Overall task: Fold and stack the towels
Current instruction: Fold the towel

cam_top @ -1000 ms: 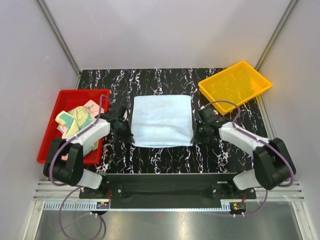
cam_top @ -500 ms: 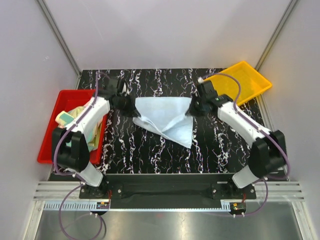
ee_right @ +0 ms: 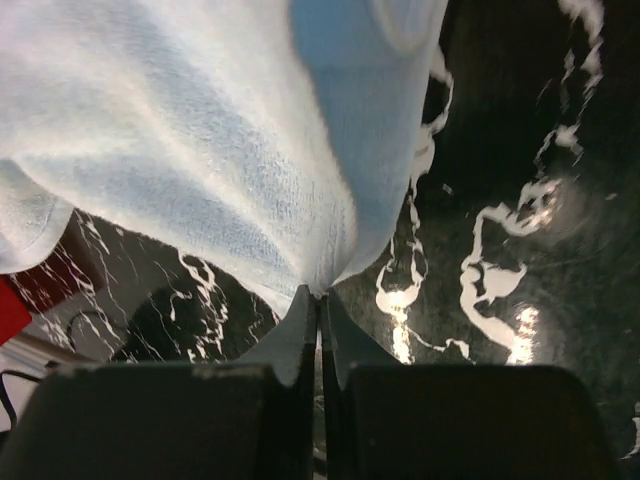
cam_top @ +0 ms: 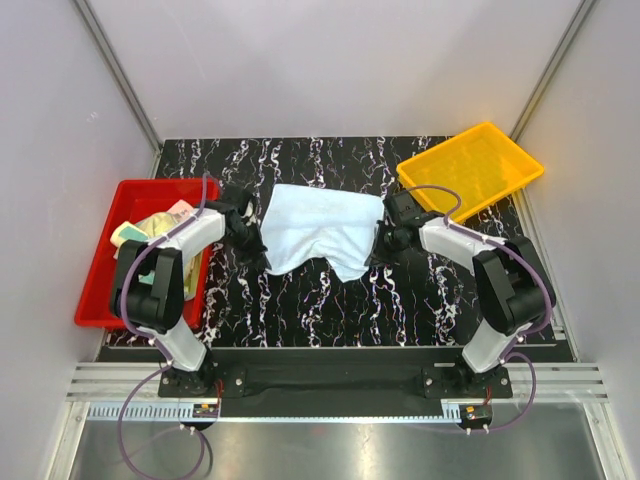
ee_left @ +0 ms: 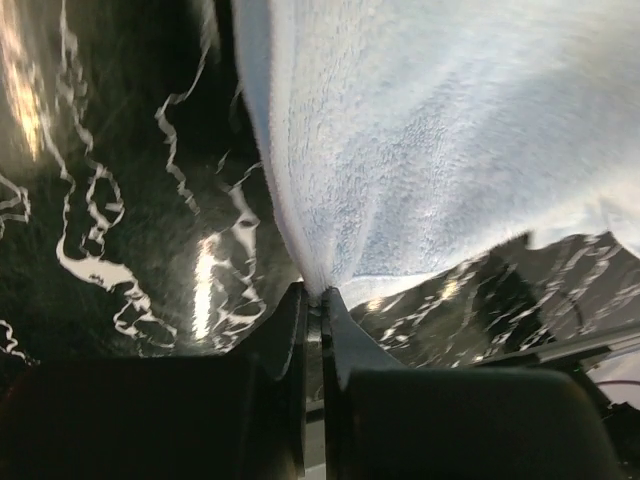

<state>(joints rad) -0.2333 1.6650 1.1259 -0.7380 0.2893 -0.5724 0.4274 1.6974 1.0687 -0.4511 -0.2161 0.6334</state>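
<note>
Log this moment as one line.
step: fold | left gripper: shut on light blue towel | right gripper: shut on same towel | towel: sagging between them

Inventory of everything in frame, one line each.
blue towel: 1, light blue, table centre, bunched, pinched at both sides
crumpled towels: count unclear, yellow-green and peach-pink, in the red tray
red tray: 1, red, left edge of table
yellow tray: 1, yellow, far right corner, nothing visible in it
table: 1, black with white marbling
left gripper: 1, black, shut on the blue towel's left edge
right gripper: 1, black, shut on its right edge
</note>
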